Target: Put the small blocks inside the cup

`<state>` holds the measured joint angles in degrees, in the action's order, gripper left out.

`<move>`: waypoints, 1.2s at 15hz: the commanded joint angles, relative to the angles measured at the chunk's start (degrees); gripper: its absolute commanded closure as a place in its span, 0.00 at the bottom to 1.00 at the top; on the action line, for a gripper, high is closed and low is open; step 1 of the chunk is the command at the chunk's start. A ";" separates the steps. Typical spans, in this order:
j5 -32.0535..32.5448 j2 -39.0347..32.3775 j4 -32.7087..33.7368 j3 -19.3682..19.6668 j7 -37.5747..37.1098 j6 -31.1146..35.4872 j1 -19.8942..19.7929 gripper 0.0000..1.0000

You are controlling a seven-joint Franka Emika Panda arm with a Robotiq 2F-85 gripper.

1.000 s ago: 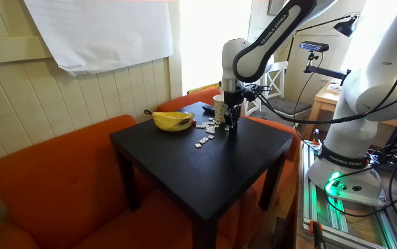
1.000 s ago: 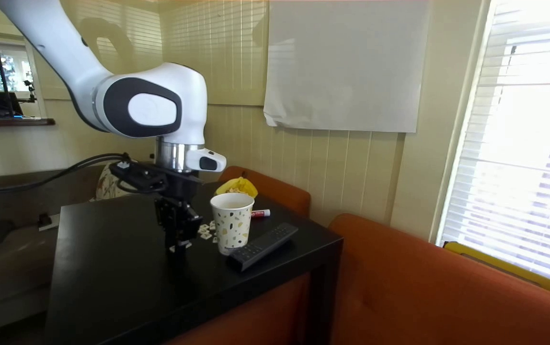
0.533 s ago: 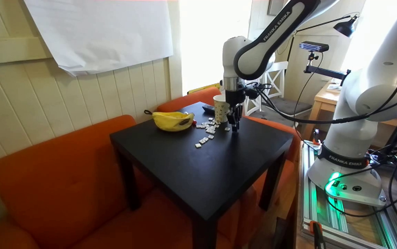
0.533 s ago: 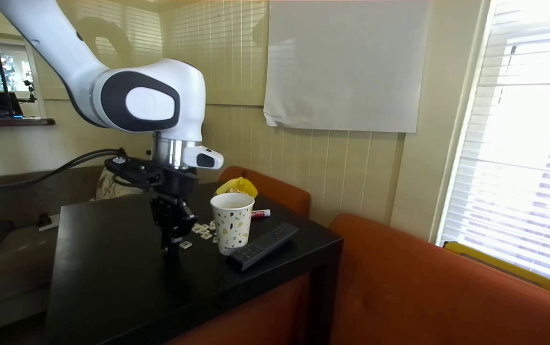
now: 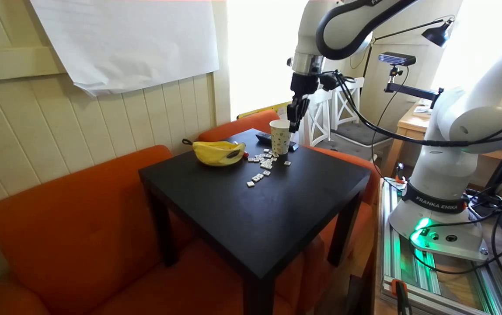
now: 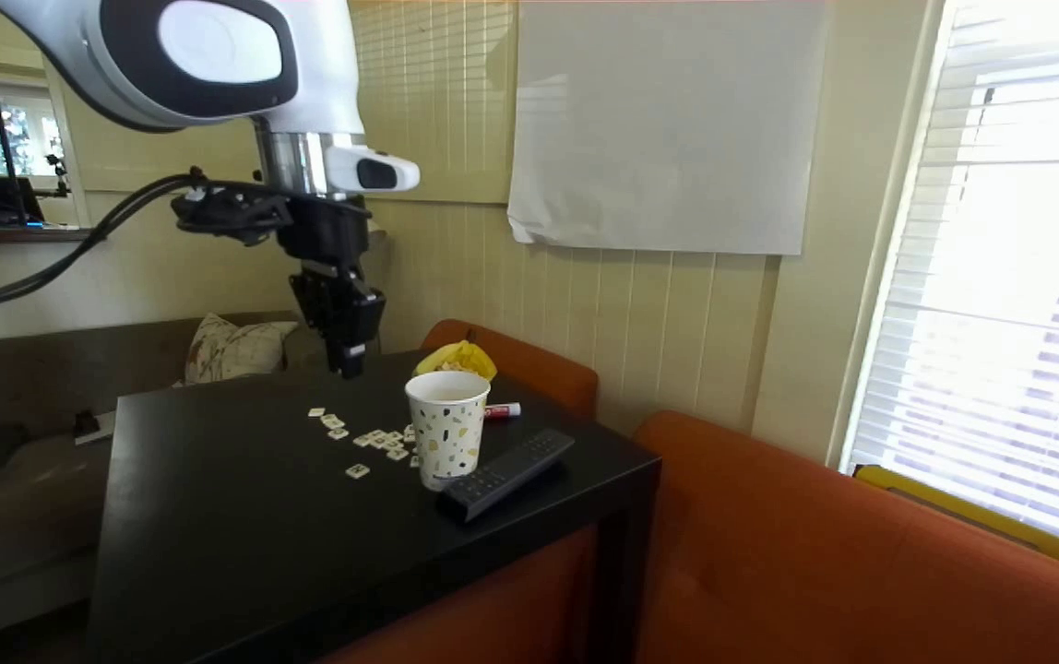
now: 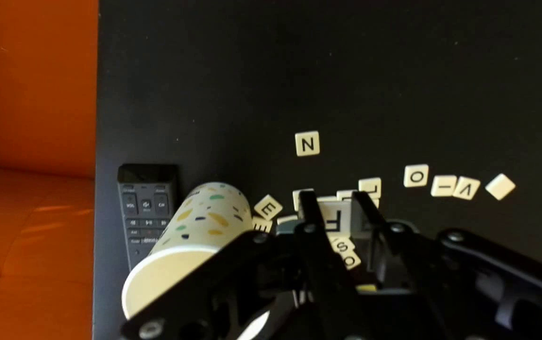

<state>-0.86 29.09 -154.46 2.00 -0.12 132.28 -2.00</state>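
Up had gone the hand (image 7: 333, 197), clear of the black surface (image 5: 259, 223), where a moment before it hung low near a lone N block (image 7: 307, 143); the cup (image 6: 448, 433) and the scattered blocks (image 7: 416, 176) had kept their places. Narrow now, it held one block (image 7: 334, 221) between its two fingers (image 7: 308, 208), its letter showing in the wrist view. That block was outside the cup, off to one side of the rim. The cup, pale and speckled, stood upright close by the main cluster (image 6: 397, 454) of blocks; I couldn't see down to its bottom. That cluster lay on the surface, partly hidden behind the fingers in the wrist view. A row (image 7: 444, 185) of four trailed off from it, one blank on top. Just beside the cup's base lay a dark remote (image 6: 511, 472), and past the cup a red and white tube (image 6: 500, 411) peeked out in an exterior view. A yellow banana (image 5: 216, 155) rested past the cluster. Alongside the surface stood an orange sofa (image 5: 80, 218), and a pale sheet (image 6: 668, 129) hung on the wall (image 6: 603, 304).
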 commanded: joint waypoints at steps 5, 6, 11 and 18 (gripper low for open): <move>3.10 3.96 -1.44 -1.74 -6.21 7.18 -4.79 0.95; 3.76 3.09 -1.37 -2.08 -6.92 8.72 -5.42 0.95; 8.32 -1.62 -1.51 -4.38 -11.79 14.89 -9.14 0.95; 10.02 -5.81 -1.45 -4.38 -14.15 18.67 -10.55 0.26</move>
<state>7.41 24.33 -155.93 -1.85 -12.24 149.28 -11.58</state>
